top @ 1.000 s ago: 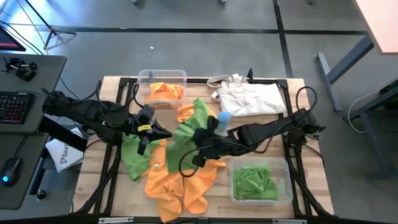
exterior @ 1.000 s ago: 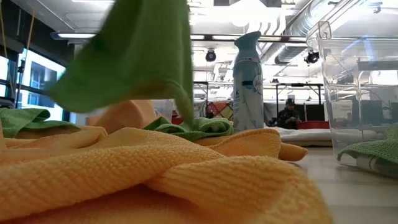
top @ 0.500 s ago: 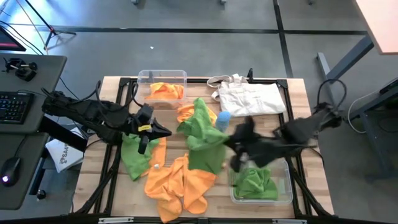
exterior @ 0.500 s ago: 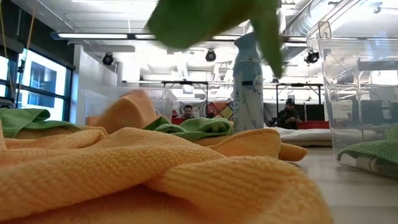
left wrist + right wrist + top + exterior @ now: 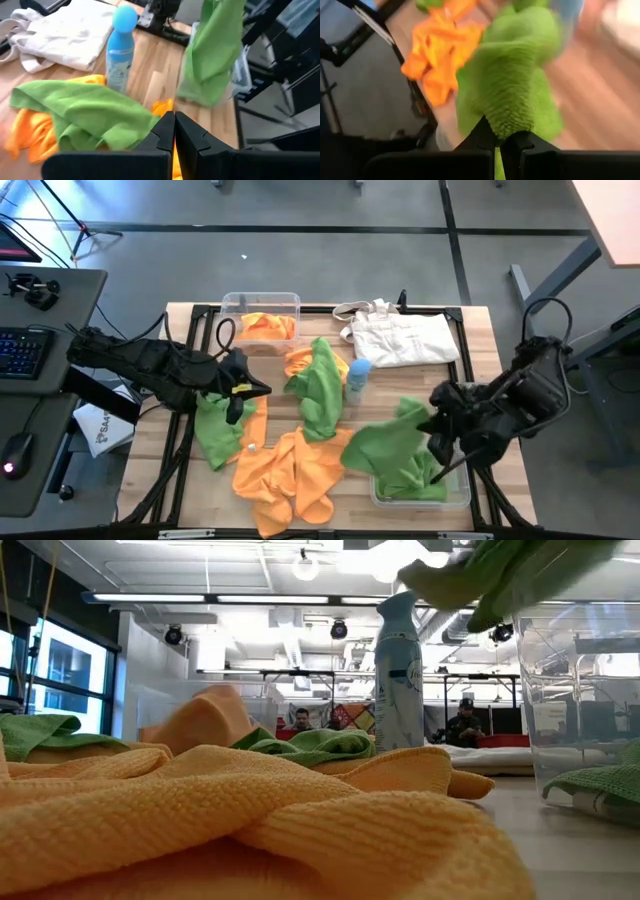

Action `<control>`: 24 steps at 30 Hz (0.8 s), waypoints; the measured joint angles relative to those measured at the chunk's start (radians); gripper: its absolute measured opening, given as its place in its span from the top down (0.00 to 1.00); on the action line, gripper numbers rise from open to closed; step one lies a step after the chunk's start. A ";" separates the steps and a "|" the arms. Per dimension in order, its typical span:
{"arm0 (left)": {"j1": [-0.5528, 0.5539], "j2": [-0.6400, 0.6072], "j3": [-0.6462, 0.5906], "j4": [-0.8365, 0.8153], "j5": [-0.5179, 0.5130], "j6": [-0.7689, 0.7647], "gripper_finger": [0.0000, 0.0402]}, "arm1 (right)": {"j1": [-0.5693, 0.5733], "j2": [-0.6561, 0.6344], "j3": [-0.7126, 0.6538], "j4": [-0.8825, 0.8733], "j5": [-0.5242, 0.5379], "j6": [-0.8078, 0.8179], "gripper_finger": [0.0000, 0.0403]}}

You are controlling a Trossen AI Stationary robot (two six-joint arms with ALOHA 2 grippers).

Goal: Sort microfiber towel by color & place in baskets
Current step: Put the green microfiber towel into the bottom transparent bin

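The right gripper (image 5: 437, 423), clamped on a green towel (image 5: 385, 445), has swung from mid-bench to the front-right basket (image 5: 462, 492). Release should come next. The left gripper (image 5: 262, 388), pinched shut and empty, waits near the left edge.

The hanging green towel (image 5: 390, 448) hides part of the near basket (image 5: 458, 492).
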 joint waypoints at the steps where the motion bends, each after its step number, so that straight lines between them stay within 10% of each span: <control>1: 0.002 0.000 0.000 -0.005 0.000 0.007 1.00 | 0.010 -0.004 -0.002 0.009 -0.030 0.020 1.00; 14: 0.002 0.000 0.000 -0.006 0.001 0.010 1.00 | 0.108 -0.008 -0.010 0.011 -0.323 0.249 1.00; 24: 0.002 0.000 0.000 -0.004 0.003 0.001 1.00 | 0.091 -0.008 -0.226 0.017 -0.272 0.297 1.00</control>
